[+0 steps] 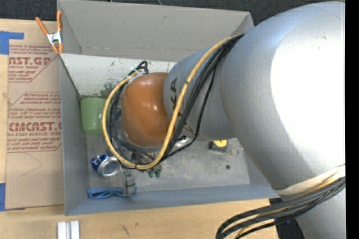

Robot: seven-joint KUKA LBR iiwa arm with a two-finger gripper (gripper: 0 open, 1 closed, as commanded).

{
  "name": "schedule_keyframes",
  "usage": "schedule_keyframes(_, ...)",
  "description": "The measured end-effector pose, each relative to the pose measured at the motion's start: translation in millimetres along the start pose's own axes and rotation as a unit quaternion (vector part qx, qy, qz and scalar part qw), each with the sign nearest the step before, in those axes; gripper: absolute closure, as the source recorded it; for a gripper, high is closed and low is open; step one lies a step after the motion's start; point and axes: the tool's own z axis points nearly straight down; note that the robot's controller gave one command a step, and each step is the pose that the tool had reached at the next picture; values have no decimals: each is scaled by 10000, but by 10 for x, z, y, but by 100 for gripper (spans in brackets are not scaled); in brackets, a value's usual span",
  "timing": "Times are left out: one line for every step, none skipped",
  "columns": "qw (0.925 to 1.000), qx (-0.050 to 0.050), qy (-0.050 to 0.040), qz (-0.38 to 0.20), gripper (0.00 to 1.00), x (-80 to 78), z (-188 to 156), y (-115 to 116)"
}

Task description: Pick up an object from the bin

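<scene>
**Blue-and-silver piece nearest the lowered gripper**

Blue-and-silver piece [104,165], small and crumpled-looking, lies on the bin [157,30] floor in the left front corner. It is just beside the spot where the gripper [129,179] hangs low. Whether the claw is apart or together cannot be told: the orange wrist cover [145,109] and the looping cables [168,120] sit above it and hide it from the camera.

A thin blue thing [106,193] lies along the front wall, close under the gripper. Which of the two it is meant for cannot be told. A pale green cup [90,114] rests against the left wall, and a small yellow bit [219,144] lies well apart to the right. With the things scattered rather than heaped, a steep reach from above probably suits. The near walls, though, leave little room in that corner.
</scene>
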Motion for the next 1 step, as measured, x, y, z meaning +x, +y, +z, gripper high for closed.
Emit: schedule_keyframes(10000, 2, 1, 26, 100, -11, 7, -22)
